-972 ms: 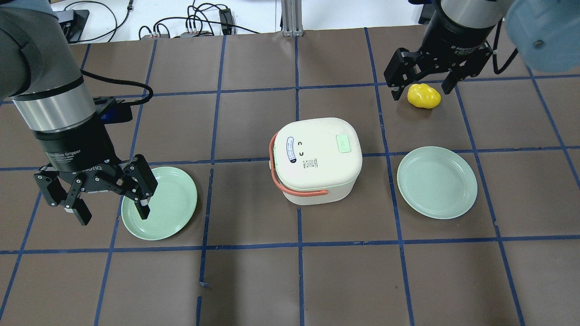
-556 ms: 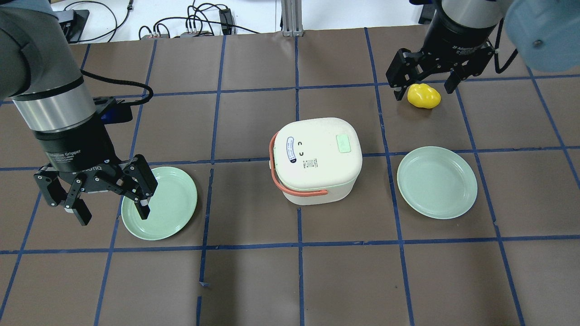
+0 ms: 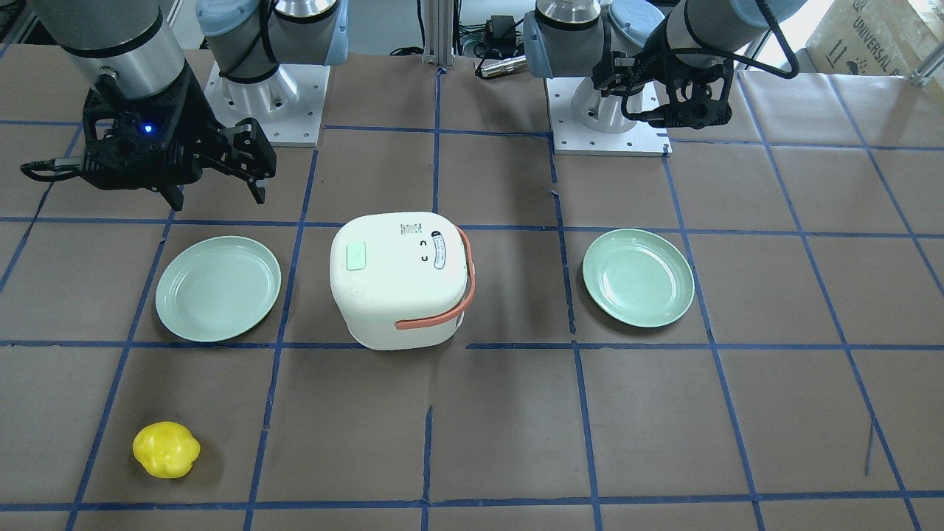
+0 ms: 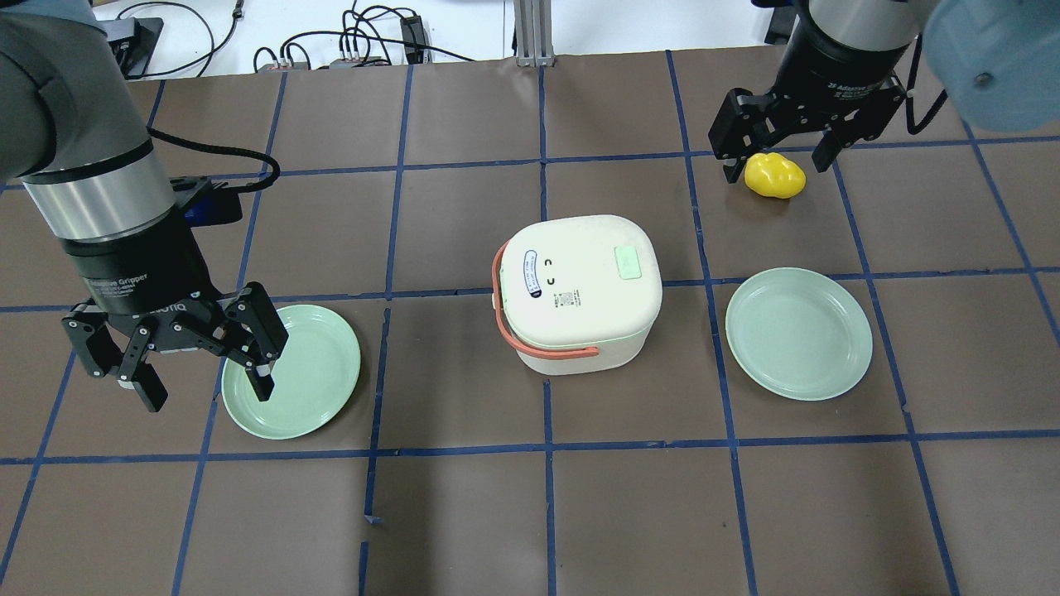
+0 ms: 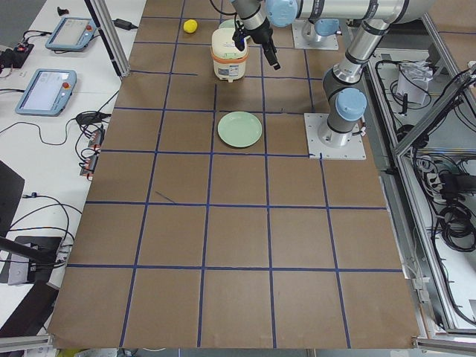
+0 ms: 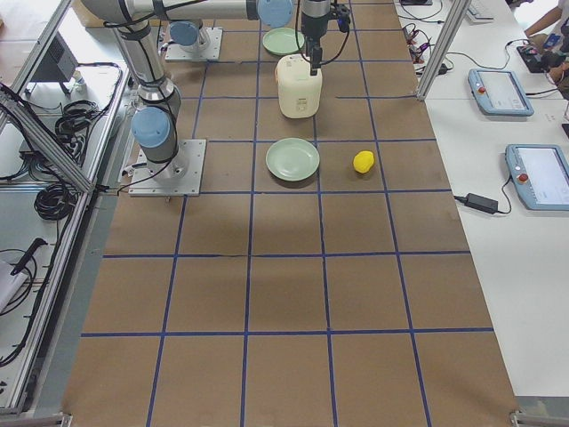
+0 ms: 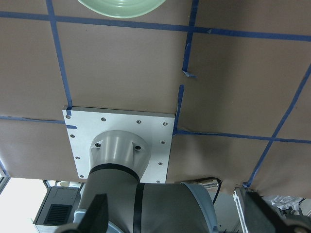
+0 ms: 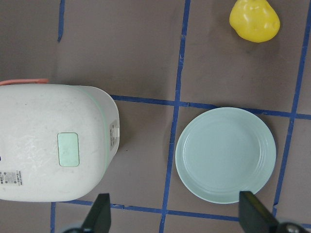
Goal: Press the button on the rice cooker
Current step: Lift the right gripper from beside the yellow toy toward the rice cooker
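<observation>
The white rice cooker [image 4: 580, 290] with an orange handle stands at the table's middle. Its pale green button [image 4: 628, 262] is on the lid, and shows too in the front view [image 3: 356, 257] and the right wrist view [image 8: 68, 149]. My right gripper [image 4: 776, 168] is open and empty, high above the table to the cooker's right. Its wrist view looks down on the cooker [image 8: 53, 141] and a plate. My left gripper [image 4: 207, 396] is open and empty, high up near my base, and touches nothing.
A pale green plate [image 4: 319, 372] lies left of the cooker and another [image 4: 799, 334] right of it. A yellow pepper-like object [image 4: 774, 175] lies at the far right [image 3: 166, 450]. Blue tape lines cross the brown table.
My right gripper has shifted slightly to the right in the overhead view. The left arm, the cooker and the plates have not moved.
</observation>
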Action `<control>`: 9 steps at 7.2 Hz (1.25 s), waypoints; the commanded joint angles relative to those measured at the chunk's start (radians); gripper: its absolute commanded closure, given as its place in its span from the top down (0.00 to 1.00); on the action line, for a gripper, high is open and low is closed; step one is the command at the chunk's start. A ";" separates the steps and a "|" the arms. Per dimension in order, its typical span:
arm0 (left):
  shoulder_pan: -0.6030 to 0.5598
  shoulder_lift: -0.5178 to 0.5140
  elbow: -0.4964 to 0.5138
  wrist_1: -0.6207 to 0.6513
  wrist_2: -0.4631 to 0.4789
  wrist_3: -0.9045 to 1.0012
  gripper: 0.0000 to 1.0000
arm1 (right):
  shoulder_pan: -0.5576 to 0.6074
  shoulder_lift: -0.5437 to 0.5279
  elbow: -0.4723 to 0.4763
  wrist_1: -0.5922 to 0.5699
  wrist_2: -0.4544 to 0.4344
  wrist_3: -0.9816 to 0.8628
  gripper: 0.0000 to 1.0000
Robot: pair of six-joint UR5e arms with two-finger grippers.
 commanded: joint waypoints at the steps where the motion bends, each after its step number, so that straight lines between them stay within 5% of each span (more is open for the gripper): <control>1: 0.000 0.000 0.000 -0.001 0.000 0.000 1.00 | 0.001 -0.002 0.007 0.005 0.098 -0.012 0.07; 9: 0.000 0.000 0.000 0.000 0.000 0.000 1.00 | 0.003 0.037 0.162 -0.125 0.278 -0.012 0.10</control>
